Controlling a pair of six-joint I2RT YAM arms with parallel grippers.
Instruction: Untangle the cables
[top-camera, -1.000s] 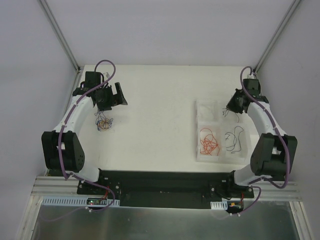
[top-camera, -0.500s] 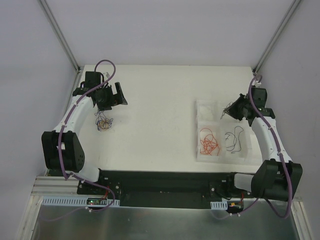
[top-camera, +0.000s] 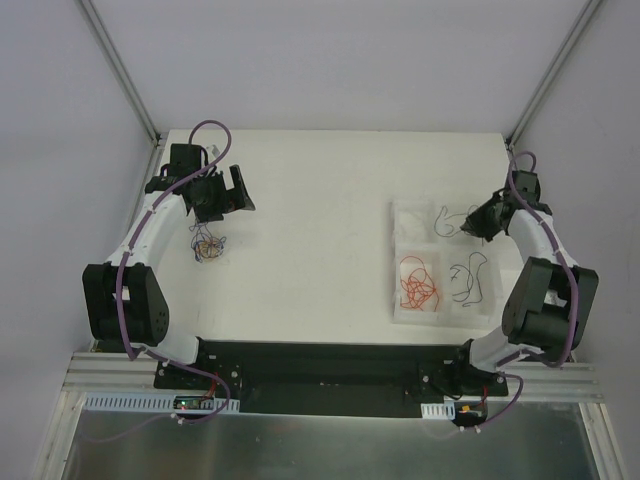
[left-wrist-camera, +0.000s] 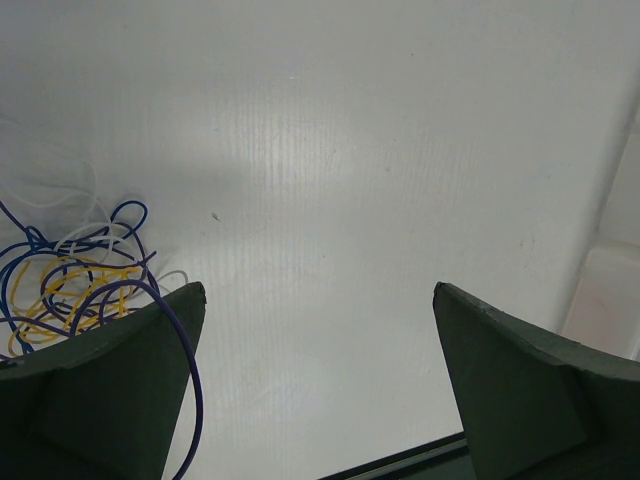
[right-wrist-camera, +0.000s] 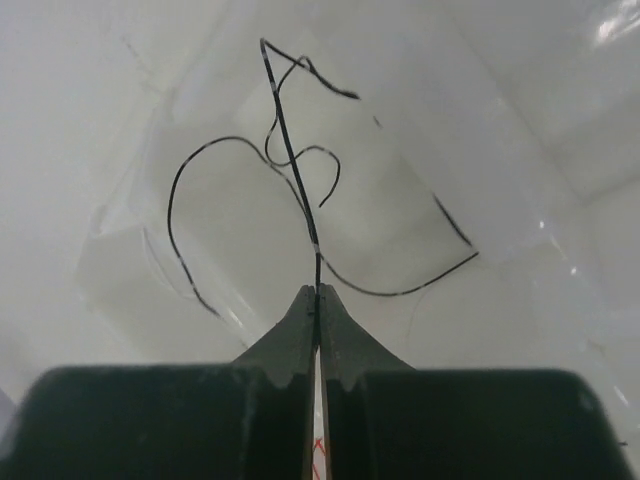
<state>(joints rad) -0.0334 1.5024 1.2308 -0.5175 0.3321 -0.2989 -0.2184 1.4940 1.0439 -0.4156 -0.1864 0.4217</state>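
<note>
A small tangle of cables (top-camera: 207, 244), blue, yellow and pale, lies on the table at the left. It also shows at the left edge of the left wrist view (left-wrist-camera: 70, 285). My left gripper (top-camera: 228, 192) hangs open and empty just beyond it (left-wrist-camera: 318, 292). A blue strand crosses its left finger (left-wrist-camera: 110, 390). My right gripper (top-camera: 477, 222) is shut on a thin black wire (right-wrist-camera: 290, 150), which dangles curled over the far part of a clear tray (top-camera: 410, 225). That wire also shows in the top view (top-camera: 445, 216).
The tray's near-left compartment holds loose orange-red wires (top-camera: 418, 283). Its near-right one holds black wires (top-camera: 468, 278). The tray's clear walls (right-wrist-camera: 120, 250) lie under my right gripper. Side walls stand close to both arms.
My right wrist has turned, carrying the black wire over the tray's far part. My left arm and the tangle have not moved.
</note>
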